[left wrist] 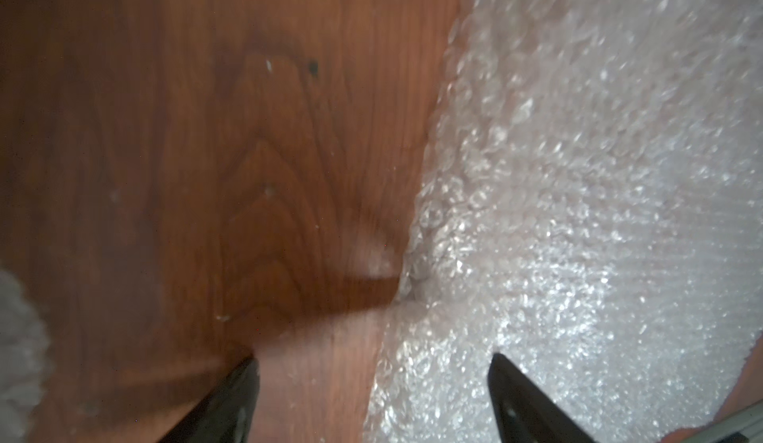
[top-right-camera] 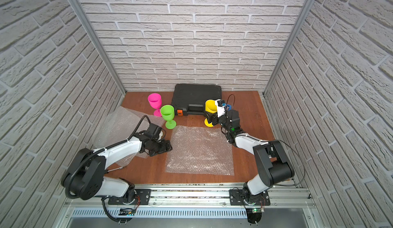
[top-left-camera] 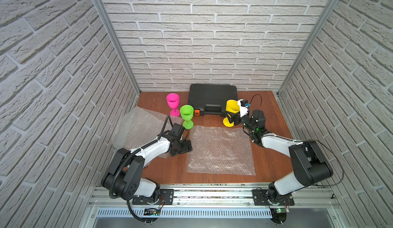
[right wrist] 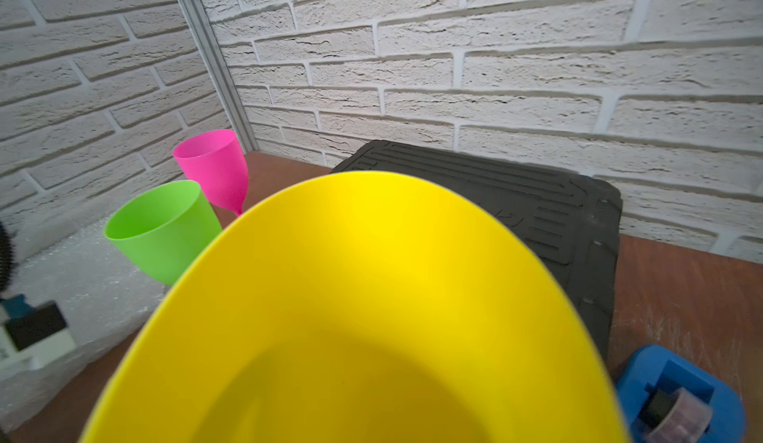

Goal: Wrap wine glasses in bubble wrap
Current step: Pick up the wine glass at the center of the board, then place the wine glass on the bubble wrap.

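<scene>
1. The yellow goblet (top-left-camera: 231, 107) stands on the table (top-left-camera: 270, 152) just off the right front corner of the case (top-left-camera: 212, 95). The right tool (top-left-camera: 230, 118) is at its bowl. The foot is narrow, so an off-centre squeeze or a sideways pull could topple it.
2. Its plastic looks slick and the bowl tapers. Carried to the sheet (top-left-camera: 221, 150) in front of the case, it might slip out of a loose hold.
3. The sheet is light. A tool brushing it could drag or bunch it, or bump the green goblet (top-left-camera: 186, 112) near the case's left front corner.
4. Right tool: its jaws are at the bowl. The bowl fills the wrist view, so I cannot tell whether they pinch it.
5. Left tool (left wrist: 371, 362): spread wide and holding nothing, low over the sheet's left edge. One finger is above bare table, the other above wrap.
</scene>
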Robot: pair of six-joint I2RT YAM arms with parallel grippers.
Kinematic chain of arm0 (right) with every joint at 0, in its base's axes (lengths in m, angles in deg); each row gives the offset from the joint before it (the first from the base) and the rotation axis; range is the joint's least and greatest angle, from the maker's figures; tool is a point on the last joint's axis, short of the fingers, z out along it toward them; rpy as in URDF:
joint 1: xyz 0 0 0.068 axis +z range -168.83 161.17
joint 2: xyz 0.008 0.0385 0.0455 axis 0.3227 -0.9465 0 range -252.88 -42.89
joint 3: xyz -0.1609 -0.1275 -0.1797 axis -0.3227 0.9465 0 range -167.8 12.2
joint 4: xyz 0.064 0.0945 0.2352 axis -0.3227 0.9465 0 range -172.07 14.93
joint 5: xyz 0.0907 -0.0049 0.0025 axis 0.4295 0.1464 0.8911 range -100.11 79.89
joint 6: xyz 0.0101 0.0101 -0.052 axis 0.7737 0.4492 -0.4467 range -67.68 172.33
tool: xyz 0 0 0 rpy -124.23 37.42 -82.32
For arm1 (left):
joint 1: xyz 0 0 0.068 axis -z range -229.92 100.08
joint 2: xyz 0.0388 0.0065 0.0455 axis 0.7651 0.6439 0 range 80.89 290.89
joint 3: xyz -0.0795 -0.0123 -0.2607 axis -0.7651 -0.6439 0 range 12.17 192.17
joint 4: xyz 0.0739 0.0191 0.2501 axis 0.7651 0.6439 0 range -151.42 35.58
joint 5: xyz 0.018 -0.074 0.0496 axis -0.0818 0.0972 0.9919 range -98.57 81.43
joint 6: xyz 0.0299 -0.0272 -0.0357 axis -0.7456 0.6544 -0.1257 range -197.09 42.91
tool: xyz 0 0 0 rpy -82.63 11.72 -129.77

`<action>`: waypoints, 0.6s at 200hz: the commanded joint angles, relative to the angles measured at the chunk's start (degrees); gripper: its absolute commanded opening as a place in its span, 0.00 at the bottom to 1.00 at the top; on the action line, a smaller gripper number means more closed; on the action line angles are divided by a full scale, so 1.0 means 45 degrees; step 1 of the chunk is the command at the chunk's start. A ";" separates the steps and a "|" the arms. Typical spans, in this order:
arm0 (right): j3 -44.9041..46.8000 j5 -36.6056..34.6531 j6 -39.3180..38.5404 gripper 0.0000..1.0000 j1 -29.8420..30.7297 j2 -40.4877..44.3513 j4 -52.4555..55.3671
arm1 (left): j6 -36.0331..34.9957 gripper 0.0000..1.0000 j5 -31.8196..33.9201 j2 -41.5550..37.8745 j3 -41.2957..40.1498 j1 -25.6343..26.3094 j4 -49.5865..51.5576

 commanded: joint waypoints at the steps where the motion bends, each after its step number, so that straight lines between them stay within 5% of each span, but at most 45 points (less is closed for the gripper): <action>1: -0.0330 -0.0245 0.0823 0.79 0.0456 0.1299 0.3427 | -0.0023 0.84 -0.0693 0.0634 -0.0484 0.0258 -0.0897; 69: -0.1845 0.0158 0.3595 0.78 0.2249 0.2920 0.9975 | 0.0811 0.79 -0.0566 0.0467 -0.0907 0.1521 -0.1751; 93: -0.3133 0.0130 0.4874 0.75 0.3254 0.2190 1.2304 | 0.0965 0.79 0.1257 -0.0403 -0.0899 0.1480 -0.0689; 120: -0.4553 0.0375 0.6387 0.72 0.4533 0.1028 1.3902 | 0.0983 0.77 0.1168 -0.1397 -0.1249 0.1087 -0.0725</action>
